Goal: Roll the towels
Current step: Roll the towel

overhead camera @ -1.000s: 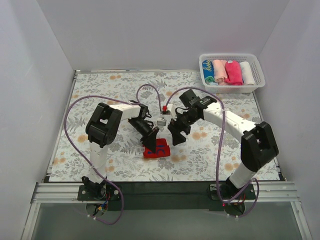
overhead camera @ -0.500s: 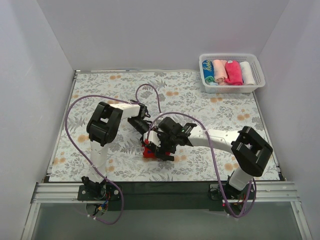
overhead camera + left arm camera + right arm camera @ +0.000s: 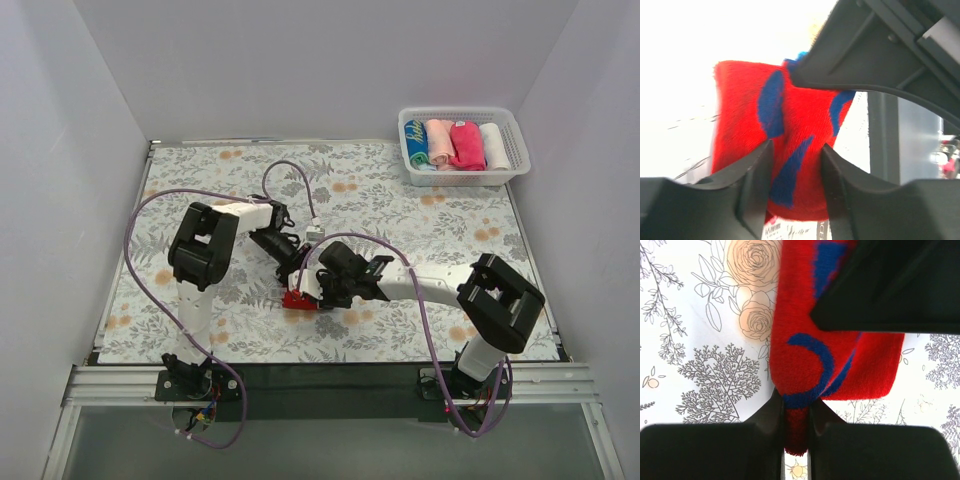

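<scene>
Fingers first: pinches a narrow fold of the red towel with the right gripper, pads nearly together, red pile squeezed into the slit between them. Spreads the rest of that towel away from the pinch, rounded along one long side, with curved blue marks across the red. Lies on the grey-and-orange floral cloth. Cannot tell whether folded over or part-rolled.

Has the left gripper on the same towel from the opposite side, its fingers standing apart with red-and-blue pile filling the gap. Cannot tell from the left wrist view whether pressing the pile or merely flanking it. Looms just beyond as a dark body in each wrist view: the other gripper, close over the towel.

From above, places the red towel as a small bunched patch on the cloth, a little left of centre and toward the near side of the bench, tucked under the two grippers where they meet. Reaches in with the left arm from the left and with the right arm low from the right.

Holds four rolls side by side in the white slotted basket at the far right corner: blue-patterned roll, pale pink roll, hot-pink towel, white roll. Sits well apart from the red towel.
</scene>
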`<state>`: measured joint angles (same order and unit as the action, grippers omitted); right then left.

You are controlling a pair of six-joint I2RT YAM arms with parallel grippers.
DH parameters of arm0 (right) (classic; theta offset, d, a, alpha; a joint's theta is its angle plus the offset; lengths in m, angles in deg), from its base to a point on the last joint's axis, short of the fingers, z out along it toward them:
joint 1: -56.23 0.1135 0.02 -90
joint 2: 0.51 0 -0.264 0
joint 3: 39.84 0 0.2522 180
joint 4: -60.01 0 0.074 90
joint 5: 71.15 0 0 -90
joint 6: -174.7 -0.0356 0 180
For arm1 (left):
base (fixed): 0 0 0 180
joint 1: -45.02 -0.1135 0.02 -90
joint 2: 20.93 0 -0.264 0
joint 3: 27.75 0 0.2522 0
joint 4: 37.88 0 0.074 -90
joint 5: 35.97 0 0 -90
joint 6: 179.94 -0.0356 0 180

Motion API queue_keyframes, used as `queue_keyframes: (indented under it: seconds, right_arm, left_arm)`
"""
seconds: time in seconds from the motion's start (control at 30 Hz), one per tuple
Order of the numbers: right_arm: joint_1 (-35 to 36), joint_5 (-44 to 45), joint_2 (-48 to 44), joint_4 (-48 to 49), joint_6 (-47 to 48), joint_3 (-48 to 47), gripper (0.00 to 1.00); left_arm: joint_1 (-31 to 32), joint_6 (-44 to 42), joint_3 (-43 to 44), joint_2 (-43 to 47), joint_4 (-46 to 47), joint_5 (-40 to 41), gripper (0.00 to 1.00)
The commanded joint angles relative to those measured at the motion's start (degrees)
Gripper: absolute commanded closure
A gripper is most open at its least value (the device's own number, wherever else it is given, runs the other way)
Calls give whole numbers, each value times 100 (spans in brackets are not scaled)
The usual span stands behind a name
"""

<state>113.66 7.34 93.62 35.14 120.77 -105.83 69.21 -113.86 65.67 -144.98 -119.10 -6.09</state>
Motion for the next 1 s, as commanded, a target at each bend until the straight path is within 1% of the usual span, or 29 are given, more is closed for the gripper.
queue_keyframes:
  seconds: [0.0,0.07,0.2,0.27,0.37,0.4,0.47,0.5,0.57,0.6,0.63,0.67,0.73,0.97]
  right_arm:
    - [84,-686,9,-426,66,-15,99]
    - [84,-739,9,-671,58,-77,99]
    - [84,-765,167,-927,-47,-270,99]
    - [84,-757,307,-1059,-65,-445,99]
    - [93,-695,457,-1164,-83,-656,99]
    - [102,-669,475,-1191,-83,-709,99]
    - [93,-607,536,-1279,-48,-780,99]
    - [93,-590,554,-1288,-48,-824,99]
    - [93,-554,615,-1375,-13,-868,99]
    - [93,-546,624,-1402,-13,-903,99]
    - [93,-537,633,-1446,-4,-921,99]
    - [93,-528,659,-1455,5,-930,99]
    - [102,-502,668,-1481,14,-947,99]
    - [190,-545,756,-1613,84,-1131,99]
  left_arm:
    - [-387,-51,366,460,919,554,61]
    - [-528,-86,436,653,692,378,58]
    - [-879,-165,516,873,226,45,57]
    - [-898,-262,463,909,-81,-78,57]
    - [-907,9,253,944,-5,-62,58]
    - [-907,324,174,970,83,34,63]
    - [-907,633,-107,1023,460,271,70]
    - [-907,774,-213,1084,610,481,76]
    - [-898,959,-450,1207,891,737,81]
    - [-898,925,-442,1077,806,695,87]
    - [-898,690,-408,963,448,633,90]
    - [-898,644,-381,857,314,572,92]
    - [-898,652,-433,689,294,597,98]
    - [-889,1100,-522,382,742,1071,100]
